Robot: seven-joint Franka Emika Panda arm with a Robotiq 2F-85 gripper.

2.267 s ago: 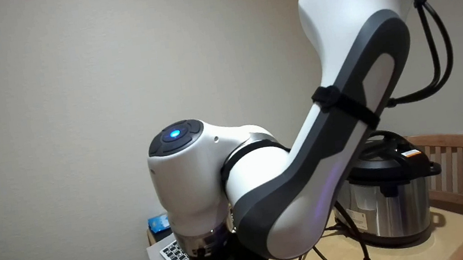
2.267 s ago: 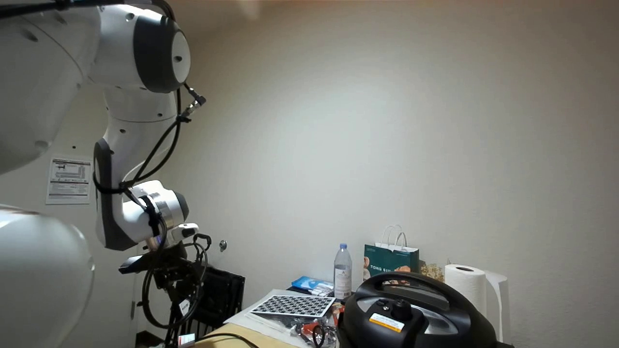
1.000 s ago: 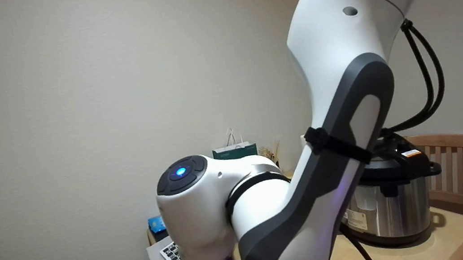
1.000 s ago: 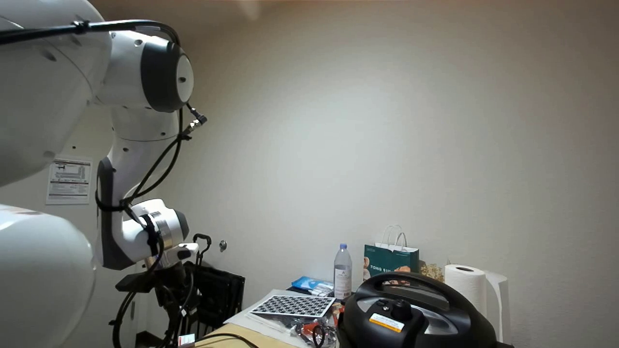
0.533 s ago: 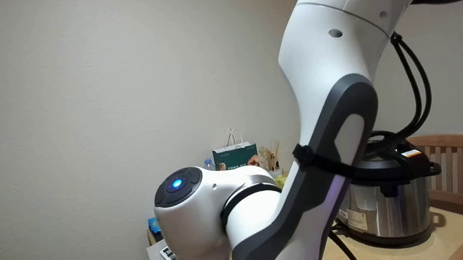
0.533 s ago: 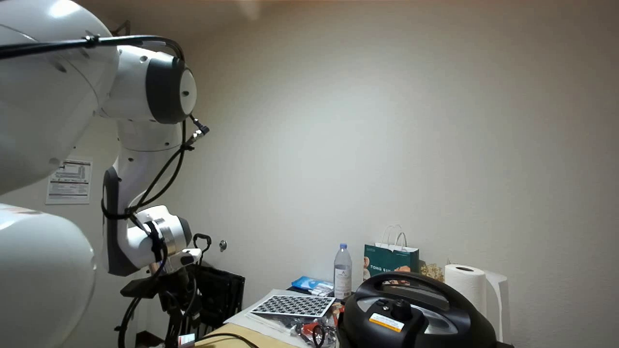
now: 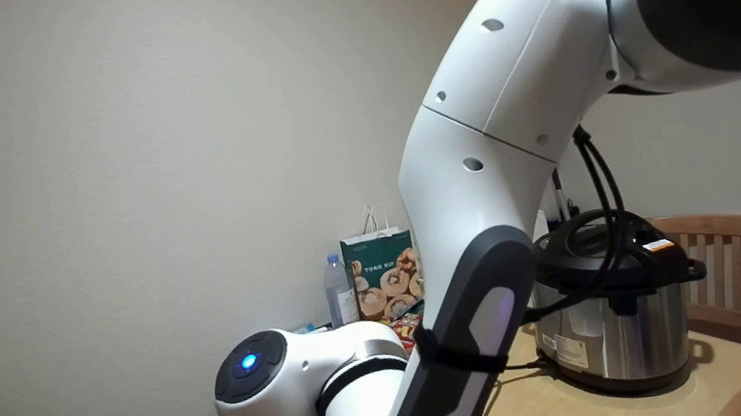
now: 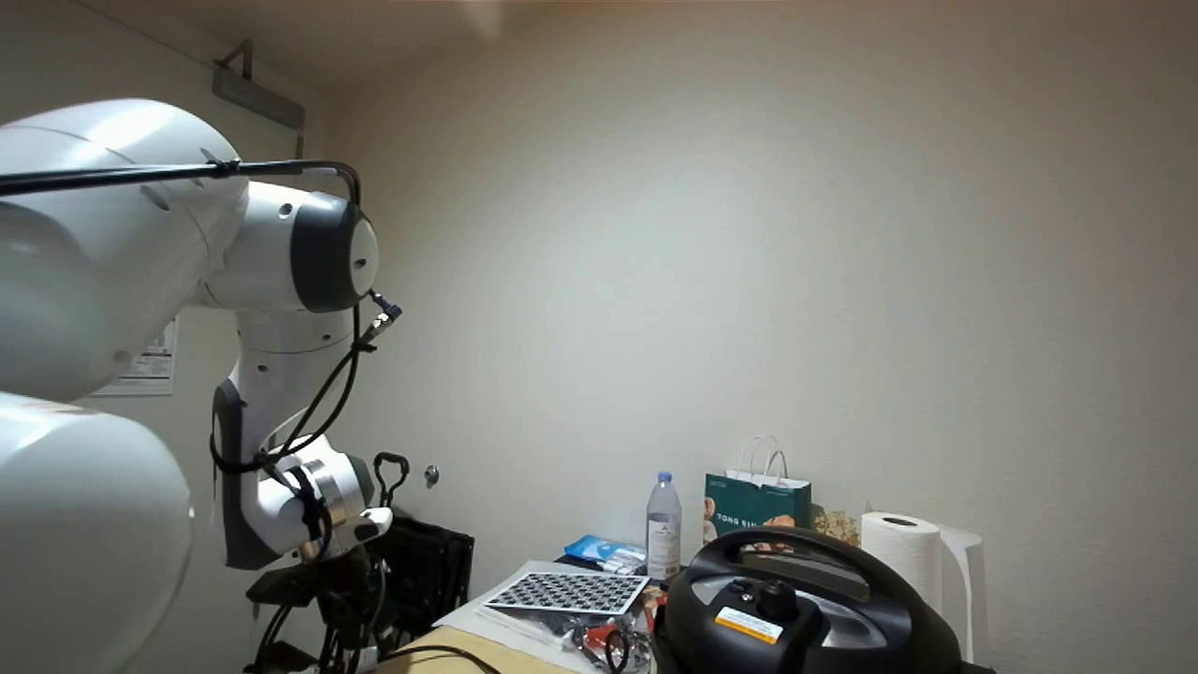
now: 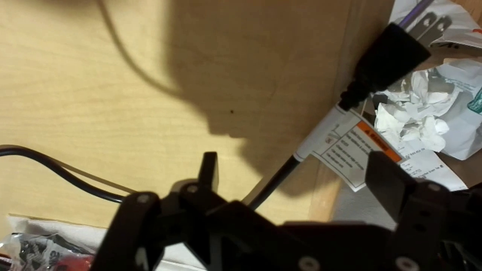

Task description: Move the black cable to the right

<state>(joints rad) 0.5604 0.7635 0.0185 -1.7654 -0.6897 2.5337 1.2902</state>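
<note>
Fingers (image 9: 388,184) of mine stand wide apart in the wrist view, with a broad gap between them and nothing in their hold. Seen through that gap, the black cable (image 9: 276,181) slants up to the right and, as far as I see it there, touches neither side; how far below me it lies I cannot tell. From the left of the wrist view it curves across the desk (image 9: 75,113), passes out of sight behind my fingers, and shows again in the gap. Its plug (image 9: 391,60) points to the upper right, past the edge of the desk. Next to the plug a white sleeve (image 9: 320,131) wraps the cable, and from it a warning tag (image 9: 346,150) with an orange band reaches past the same edge. Beyond the edge are crumpled white scraps (image 9: 421,109). In an exterior view a bend of the cable (image 8: 435,647) crosses the desk; there my fingers blur into dark shapes, and their spread is too unclear to read. In both exterior views I see a silver-and-black cooker (image 7: 620,332), a bottle (image 7: 341,295) and a green paper bag (image 7: 378,265), the bottle just beside the bag. A paper towel roll (image 8: 900,562) stands behind the cooker.
</note>
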